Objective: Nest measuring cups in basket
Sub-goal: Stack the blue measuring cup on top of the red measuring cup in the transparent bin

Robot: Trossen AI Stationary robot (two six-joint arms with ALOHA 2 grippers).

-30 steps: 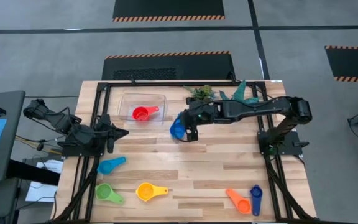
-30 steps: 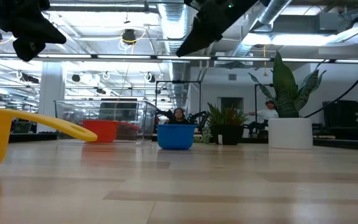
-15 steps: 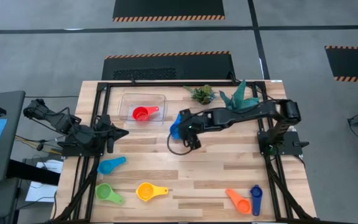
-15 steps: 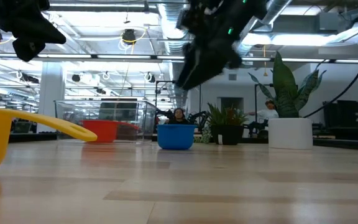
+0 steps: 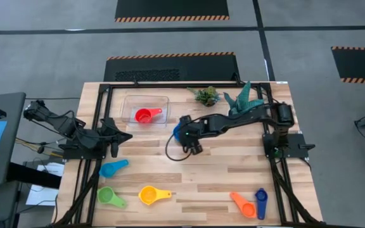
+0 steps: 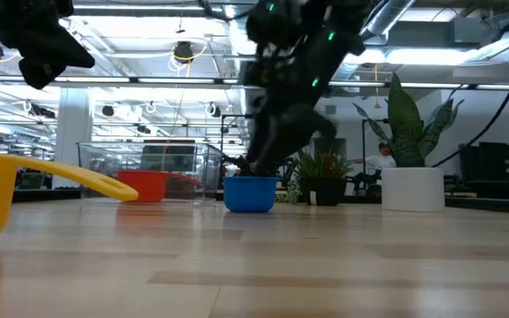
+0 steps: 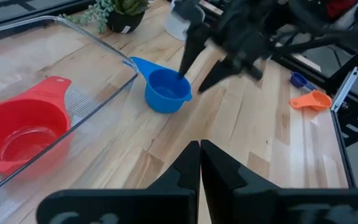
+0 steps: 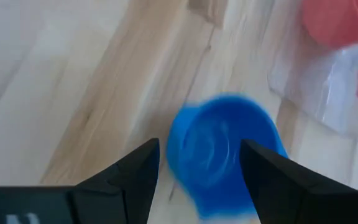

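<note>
- Lowered since a second ago: right gripper (image 7: 191, 78), down from high above the table onto the blue cup (image 7: 165, 91), fingers spread wide, nothing grasped.
- One fingertip (image 7: 184, 67) dipping at the cup's rim, the other outside it; cup upright on the wood, framed between both fingers in the right wrist view (image 8: 222, 152).
- Red cup (image 5: 146, 115) lying inside the clear basket (image 5: 129, 100), just beyond the blue cup from those fingers.
- Left gripper (image 5: 125, 135) parked near the table's left edge, fingers pressed together, empty.
- Light blue (image 5: 111, 168), green (image 5: 109, 196), yellow (image 5: 151, 194), orange (image 5: 243, 204) and dark blue (image 5: 261, 201) cups spread along the near edge, well apart from both sets of fingers.
</note>
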